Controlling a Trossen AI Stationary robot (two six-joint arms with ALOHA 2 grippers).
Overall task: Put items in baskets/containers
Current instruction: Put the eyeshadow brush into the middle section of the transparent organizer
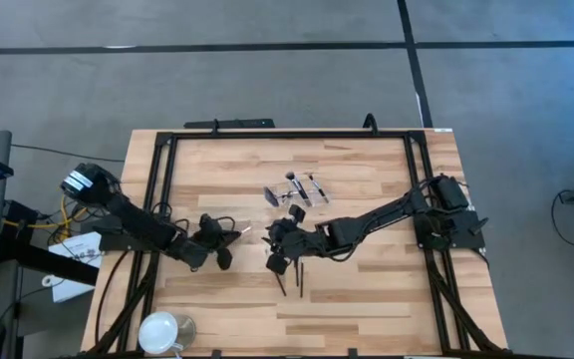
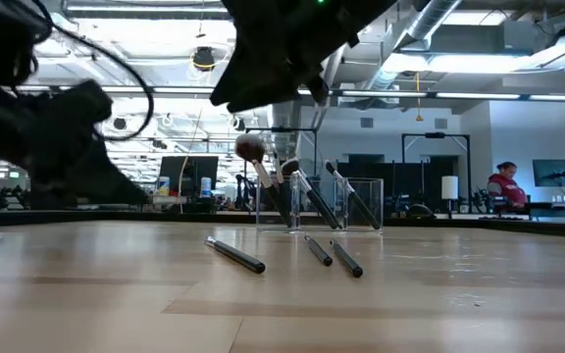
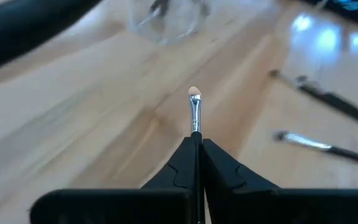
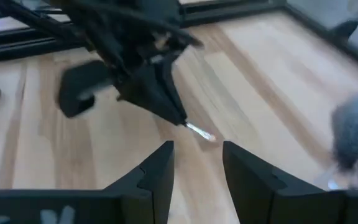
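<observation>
My left gripper [image 3: 197, 142] is shut on a slim makeup brush [image 3: 195, 112] with a silver ferrule and a pale tip, left of the table's middle [image 1: 229, 237]. My right gripper [image 4: 197, 155] is open and faces it from the right [image 1: 279, 239], touching nothing. The clear tray [image 2: 318, 202] stands toward the far side [image 1: 297, 187], with several brushes leaning inside it. Three more brushes [image 2: 235, 255] lie flat on the wood in front of it; all of them show in the left wrist view [image 3: 319, 144]. My left gripper pinches the brush by its handle between the two fingers. The handle is hidden inside the shut fingers. The silver ferrule [image 3: 195, 121] and the tip [image 4: 202, 133] jut out past the fingertips, in line with them, toward the table's right. The brush is off the table.
A round white cup [image 1: 162, 330] sits at the near left corner. A black frame [image 1: 287, 135] runs along the far, left and right edges. Bare wood lies near the table's right and near sides.
</observation>
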